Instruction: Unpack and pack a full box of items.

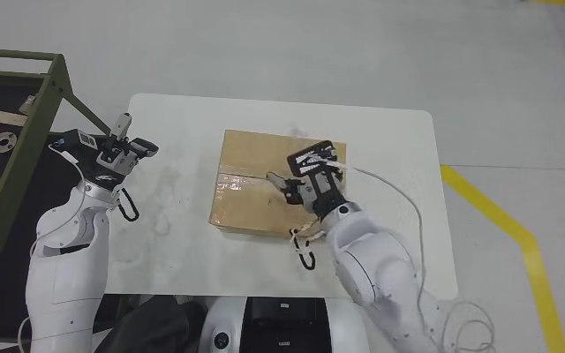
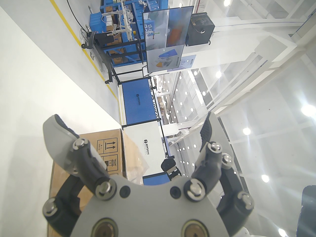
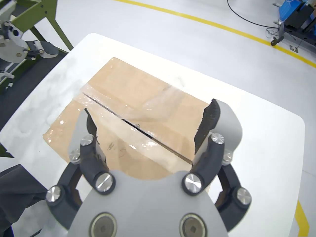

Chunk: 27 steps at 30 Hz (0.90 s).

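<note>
Brown taped cardboard box (image 1: 252, 181), white worktop (image 1: 388, 132) centre, under right gripper (image 3: 148, 110): fingers spread wide, empty. Left gripper (image 2: 133, 119), far-left corner: likewise spread, empty.

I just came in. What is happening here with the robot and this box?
A two-armed robot is at a white table with a cardboard box on it. The box flaps are closed, and clear tape lies over the middle seam. The right gripper is above the box top, jaws open and holding nothing. The left gripper is at the table's left edge, apart from the box, jaws open too. Nothing has been unpacked yet.
</note>
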Each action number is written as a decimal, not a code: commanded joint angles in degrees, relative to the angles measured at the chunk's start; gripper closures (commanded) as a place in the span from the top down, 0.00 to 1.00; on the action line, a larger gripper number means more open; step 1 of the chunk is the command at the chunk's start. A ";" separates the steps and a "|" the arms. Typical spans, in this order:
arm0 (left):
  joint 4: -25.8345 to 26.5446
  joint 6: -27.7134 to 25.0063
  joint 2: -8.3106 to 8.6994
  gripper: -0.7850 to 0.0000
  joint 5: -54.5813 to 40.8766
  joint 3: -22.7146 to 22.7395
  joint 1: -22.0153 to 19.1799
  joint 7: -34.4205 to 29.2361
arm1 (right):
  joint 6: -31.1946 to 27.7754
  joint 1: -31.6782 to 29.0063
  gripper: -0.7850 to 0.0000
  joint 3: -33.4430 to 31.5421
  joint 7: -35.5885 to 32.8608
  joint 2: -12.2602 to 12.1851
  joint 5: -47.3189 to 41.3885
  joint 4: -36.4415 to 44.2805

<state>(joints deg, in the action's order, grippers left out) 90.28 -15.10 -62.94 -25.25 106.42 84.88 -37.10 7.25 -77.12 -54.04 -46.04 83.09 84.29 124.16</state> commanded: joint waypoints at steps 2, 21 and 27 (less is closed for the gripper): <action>0.00 0.00 0.00 1.00 0.00 0.00 0.00 0.00 | -1.28 2.02 0.47 0.58 -0.96 0.32 -2.31 -0.92; 0.00 0.00 0.00 1.00 0.00 0.00 0.00 0.00 | 4.44 22.15 0.00 4.99 -7.13 5.47 -36.72 -23.59; 0.00 0.00 0.00 1.00 0.00 0.00 0.00 0.00 | 9.02 26.60 0.00 5.74 -8.68 7.02 -45.08 -29.40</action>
<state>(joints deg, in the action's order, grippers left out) 90.28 -15.10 -62.94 -25.25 106.42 84.88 -37.10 16.00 -51.02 -48.36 -54.55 89.94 40.59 95.43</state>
